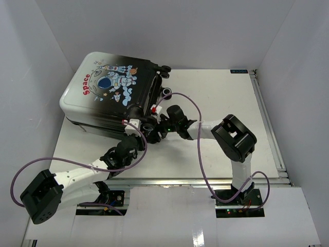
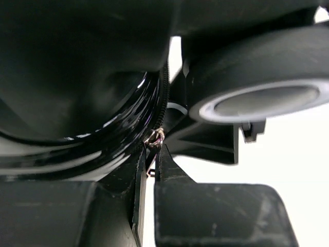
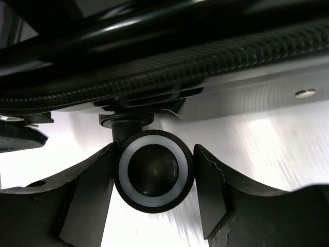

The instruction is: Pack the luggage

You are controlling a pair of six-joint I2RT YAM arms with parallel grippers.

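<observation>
At the far left of the pale brushed-metal desk (image 1: 221, 103), boxed in by plain white walls (image 1: 288, 41), the black-to-white hard-shell luggage (image 1: 108, 98) lies with its astronaut print up. The left pincer (image 2: 152, 154) is clenched on a small silvery zipper pull (image 2: 154, 137) at the black rim, likely to run the zipper. The right pincer (image 3: 154, 149) is closed on a black white-ringed caster wheel (image 3: 153, 177), probably to steady the case.

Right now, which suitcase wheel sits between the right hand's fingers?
The wheel at the luggage's near corner, beside the left hand; the two other wheels sit farther back.
</observation>
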